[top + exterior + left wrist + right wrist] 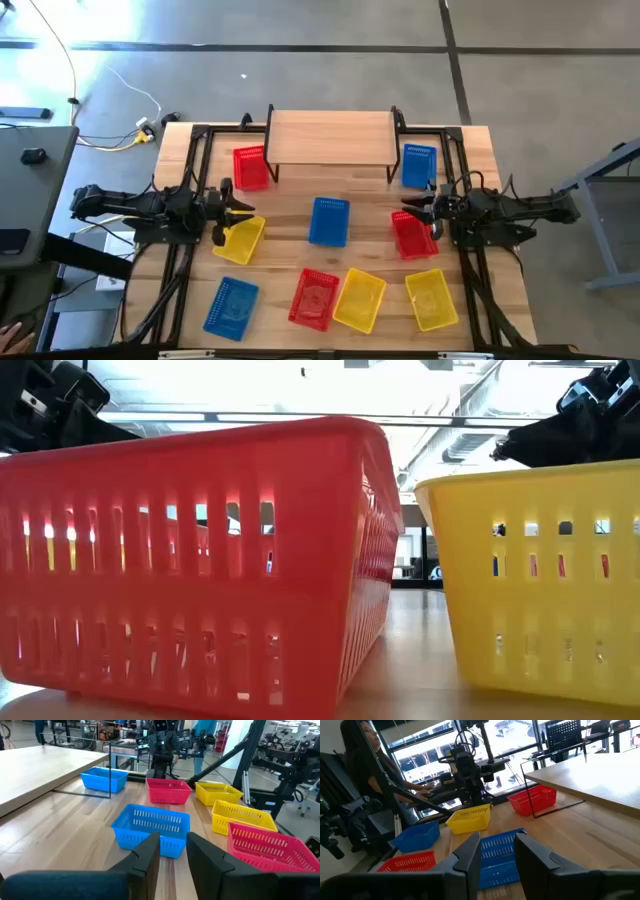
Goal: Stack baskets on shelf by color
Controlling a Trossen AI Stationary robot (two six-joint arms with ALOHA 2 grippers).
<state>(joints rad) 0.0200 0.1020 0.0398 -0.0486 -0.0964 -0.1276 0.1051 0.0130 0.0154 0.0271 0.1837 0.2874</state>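
The light-wood shelf [330,135] stands at the table's far middle with nothing on it. Baskets sit upright on the tabletop: a red one [250,167] at the shelf's left end, a blue one [419,165] at its right end, and a blue one [329,221] in the middle. My left gripper [240,208] [173,842] hovers open just beyond a yellow basket [240,240], pointing toward the middle blue basket [152,827]. My right gripper [410,208] [497,842] hovers open just beyond a red basket [412,235], facing the same blue basket [497,852]. Neither holds anything.
Along the near edge stand a blue basket [232,307], a red one [314,298] and two yellow ones [360,300] [432,298]. The low view is filled by the red basket [190,560] and a yellow one [540,580]. A person [362,750] sits beyond the table's left side.
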